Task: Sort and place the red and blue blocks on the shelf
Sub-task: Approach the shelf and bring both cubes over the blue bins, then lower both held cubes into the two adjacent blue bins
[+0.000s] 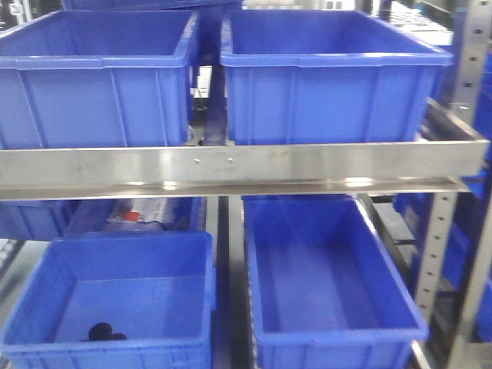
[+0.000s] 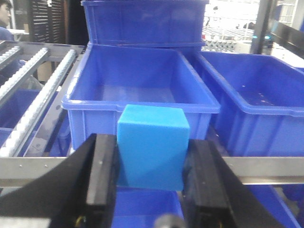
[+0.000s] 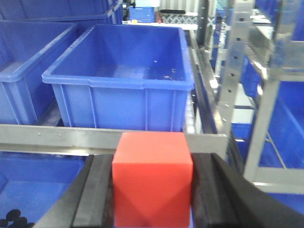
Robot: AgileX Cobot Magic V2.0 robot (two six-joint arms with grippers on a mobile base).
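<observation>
In the left wrist view, my left gripper (image 2: 152,140) is shut on the sky blue block (image 2: 152,154), squeezed between the two black fingers (image 2: 102,166). It hangs just in front of the shelf's steel front rail (image 2: 266,168), facing a blue bin (image 2: 142,105). The right wrist view shows my right gripper (image 3: 152,159) shut on the red block (image 3: 153,185), level with the shelf rail (image 3: 57,137) and facing another blue bin (image 3: 118,102). Neither gripper nor block appears in the front view, which shows the shelf rail (image 1: 231,165).
Two large blue bins (image 1: 92,92) (image 1: 330,92) stand side by side above the rail, and two more (image 1: 46,323) (image 1: 330,338) below it. Small black items (image 1: 104,332) lie in the lower left bin. Roller tracks (image 2: 38,104) run at left and steel uprights (image 3: 237,71) at right.
</observation>
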